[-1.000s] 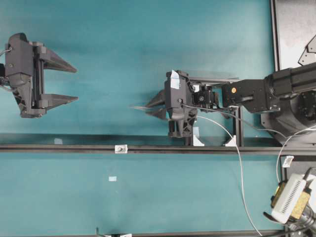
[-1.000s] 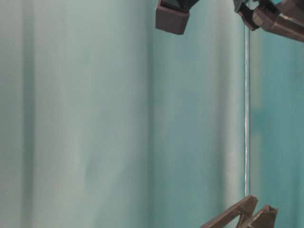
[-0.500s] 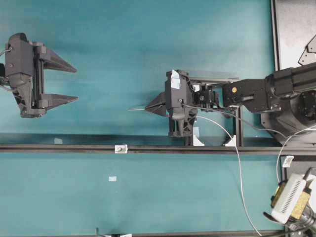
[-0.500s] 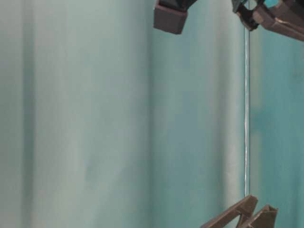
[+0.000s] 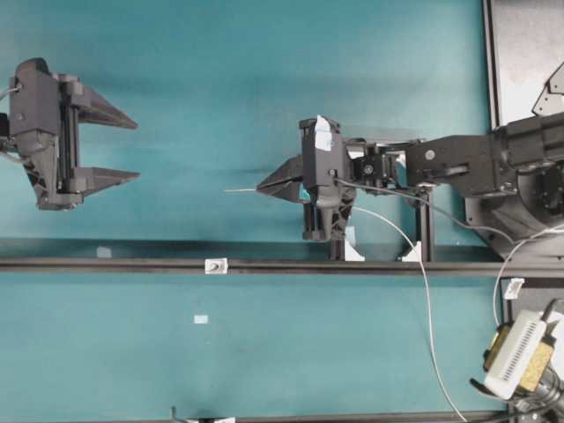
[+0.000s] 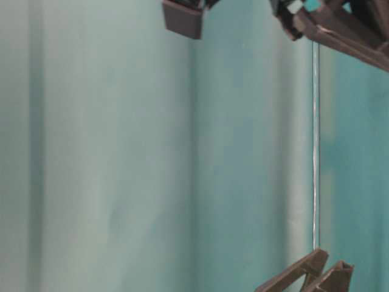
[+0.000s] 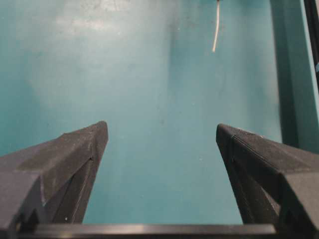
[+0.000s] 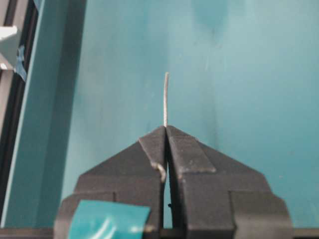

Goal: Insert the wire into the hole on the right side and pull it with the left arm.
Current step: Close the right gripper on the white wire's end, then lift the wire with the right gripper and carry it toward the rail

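Now the right tool (image 8: pixel 165 130) is closed on the wire (image 8: pixel 165 99), and the stiff tip sticks out past its fingertips. The left tool (image 5: pixel 119 145) stands wide open and holds nothing, well apart from that tip. The small metal block (image 5: pixel 215 265) sits on the black rail (image 5: pixel 106 263), below the wire tip in the overhead view.

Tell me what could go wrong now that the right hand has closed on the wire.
1. Only a short, slightly bent tip of the wire sticks out of the right hand; it may miss the tiny hole in the metal block.
2. The gripper's cable trails in a loop behind the hand and could snag on the black frame.
3. The pinch is at the fingertips, so the thin wire may slip.
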Controlling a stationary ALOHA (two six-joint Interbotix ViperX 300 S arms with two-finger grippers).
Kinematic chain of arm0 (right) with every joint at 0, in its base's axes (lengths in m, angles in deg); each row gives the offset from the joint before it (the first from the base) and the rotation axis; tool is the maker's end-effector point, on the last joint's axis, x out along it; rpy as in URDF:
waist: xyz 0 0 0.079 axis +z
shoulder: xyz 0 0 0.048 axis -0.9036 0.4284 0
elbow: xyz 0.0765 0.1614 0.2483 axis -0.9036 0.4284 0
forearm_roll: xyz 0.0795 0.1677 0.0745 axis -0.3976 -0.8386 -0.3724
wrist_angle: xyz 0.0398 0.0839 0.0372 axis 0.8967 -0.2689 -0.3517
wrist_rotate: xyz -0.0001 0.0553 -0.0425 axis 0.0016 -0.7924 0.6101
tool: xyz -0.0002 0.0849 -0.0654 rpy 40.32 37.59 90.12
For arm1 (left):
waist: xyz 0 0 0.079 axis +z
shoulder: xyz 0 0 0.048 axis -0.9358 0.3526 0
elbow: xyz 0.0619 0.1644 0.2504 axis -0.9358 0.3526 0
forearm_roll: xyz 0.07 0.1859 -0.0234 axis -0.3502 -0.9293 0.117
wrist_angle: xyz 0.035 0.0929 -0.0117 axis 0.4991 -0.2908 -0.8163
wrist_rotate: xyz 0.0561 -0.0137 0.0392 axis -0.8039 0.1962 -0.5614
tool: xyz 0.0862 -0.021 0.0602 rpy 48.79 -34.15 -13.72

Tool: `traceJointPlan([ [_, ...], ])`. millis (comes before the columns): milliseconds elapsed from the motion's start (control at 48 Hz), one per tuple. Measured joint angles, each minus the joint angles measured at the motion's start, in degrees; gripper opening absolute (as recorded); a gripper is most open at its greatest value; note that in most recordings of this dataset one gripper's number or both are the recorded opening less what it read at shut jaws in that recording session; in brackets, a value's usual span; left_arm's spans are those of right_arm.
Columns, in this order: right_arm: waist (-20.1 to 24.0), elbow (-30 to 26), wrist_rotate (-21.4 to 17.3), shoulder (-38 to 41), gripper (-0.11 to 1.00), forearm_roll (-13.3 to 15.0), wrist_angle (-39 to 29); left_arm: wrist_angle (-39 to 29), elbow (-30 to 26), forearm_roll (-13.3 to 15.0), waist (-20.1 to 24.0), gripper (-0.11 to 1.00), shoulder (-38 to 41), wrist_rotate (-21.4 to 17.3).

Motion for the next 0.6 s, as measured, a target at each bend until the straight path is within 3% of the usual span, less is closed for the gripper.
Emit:
traceJointPlan([
  [354, -1.2, 0.2, 0.9, -8.8, 0.02, 0.1, -6.5, -0.1, -0.9, 0.1, 0.1, 0.81, -0.1, 0.0],
  [604, -1.7, 1.1, 0.9, -14.1, 0.02, 0.2, -7.3, -0.1, -1.4, 0.1, 0.1, 0.81, -0.1, 0.0],
])
